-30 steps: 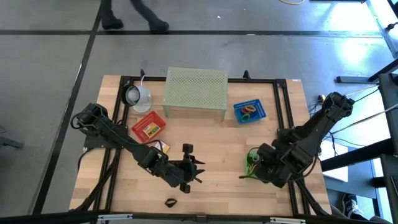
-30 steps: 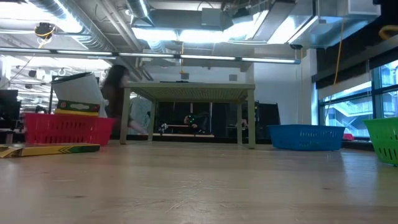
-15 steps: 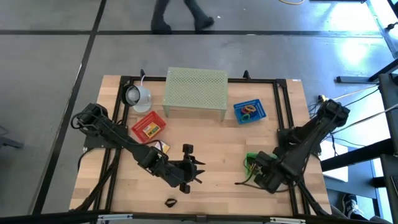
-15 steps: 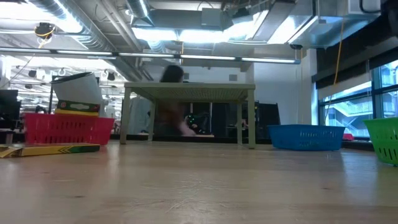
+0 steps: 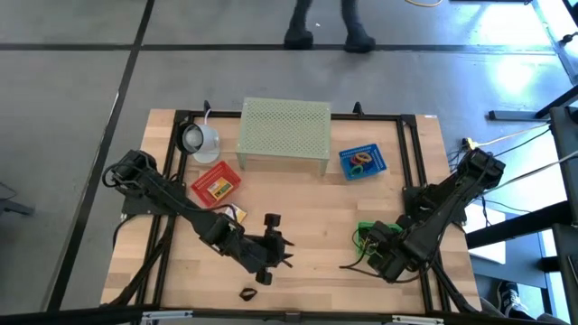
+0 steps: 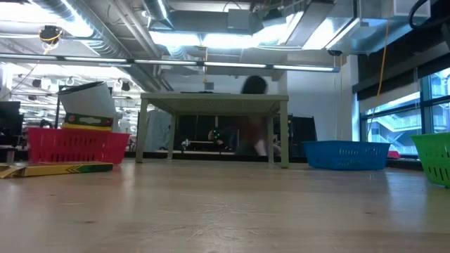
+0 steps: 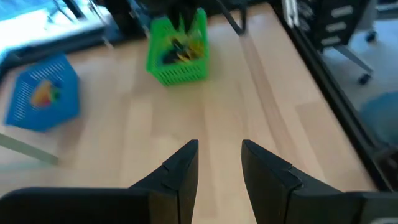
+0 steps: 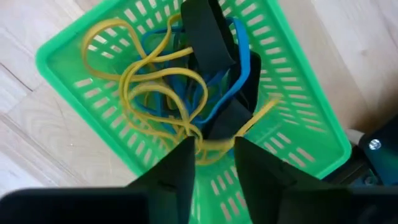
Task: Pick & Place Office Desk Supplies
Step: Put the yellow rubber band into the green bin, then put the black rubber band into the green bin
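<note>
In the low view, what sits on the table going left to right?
Flat crayon box → red basket → pale green perforated stand → blue basket → green basket.

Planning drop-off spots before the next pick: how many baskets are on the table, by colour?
Red basket: 1
Blue basket: 1
Green basket: 1
Total: 3
</note>
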`<state>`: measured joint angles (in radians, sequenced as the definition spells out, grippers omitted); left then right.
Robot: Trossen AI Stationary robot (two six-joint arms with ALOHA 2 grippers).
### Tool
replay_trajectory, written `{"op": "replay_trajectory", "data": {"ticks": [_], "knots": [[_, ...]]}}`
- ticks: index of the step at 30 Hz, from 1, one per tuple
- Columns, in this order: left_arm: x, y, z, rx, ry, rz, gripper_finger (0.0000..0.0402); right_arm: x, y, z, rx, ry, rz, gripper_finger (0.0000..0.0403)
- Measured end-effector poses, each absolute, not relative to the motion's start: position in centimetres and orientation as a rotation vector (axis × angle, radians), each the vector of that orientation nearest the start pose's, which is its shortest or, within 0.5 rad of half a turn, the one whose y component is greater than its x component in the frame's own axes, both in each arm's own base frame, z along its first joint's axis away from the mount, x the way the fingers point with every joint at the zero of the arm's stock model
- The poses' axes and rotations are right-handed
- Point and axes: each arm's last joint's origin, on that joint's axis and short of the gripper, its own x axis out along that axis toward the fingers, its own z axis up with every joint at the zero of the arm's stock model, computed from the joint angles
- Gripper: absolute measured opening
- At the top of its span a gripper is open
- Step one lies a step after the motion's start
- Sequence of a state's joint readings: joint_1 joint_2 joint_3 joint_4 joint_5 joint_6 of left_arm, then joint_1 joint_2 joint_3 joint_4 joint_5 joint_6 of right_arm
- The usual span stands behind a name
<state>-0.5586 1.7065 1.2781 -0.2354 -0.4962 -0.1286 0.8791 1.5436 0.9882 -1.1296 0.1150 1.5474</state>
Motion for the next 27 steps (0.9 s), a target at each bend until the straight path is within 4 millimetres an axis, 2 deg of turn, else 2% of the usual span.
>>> {"op": "replay_trajectory", "data": {"ticks": [5,9,14,21,27], "knots": [[31.5,-19.5,25.1,0.14,0.697,-0.073,0.0116,15.6,18.3,19.4,0.372,1.447,-0.629,0.0158],[30.1,-20.3,24.3,0.032,0.839,-0.13,0.0116,15.5,18.2,19.4,0.358,1.456,-0.638,0.0181],[28.4,-21.9,23.8,-0.079,0.955,-0.173,0.0116,15.2,18.1,19.4,0.352,1.499,-0.646,0.0187],[26.6,-24.7,22.7,-0.066,0.987,-0.223,0.0116,15.2,18.1,19.4,0.358,1.51,-0.644,0.0187],[26.9,-26.5,20.1,-0.057,1.01,-0.237,0.0116,15.2,18.1,19.4,0.354,1.511,-0.639,0.0187]]}}
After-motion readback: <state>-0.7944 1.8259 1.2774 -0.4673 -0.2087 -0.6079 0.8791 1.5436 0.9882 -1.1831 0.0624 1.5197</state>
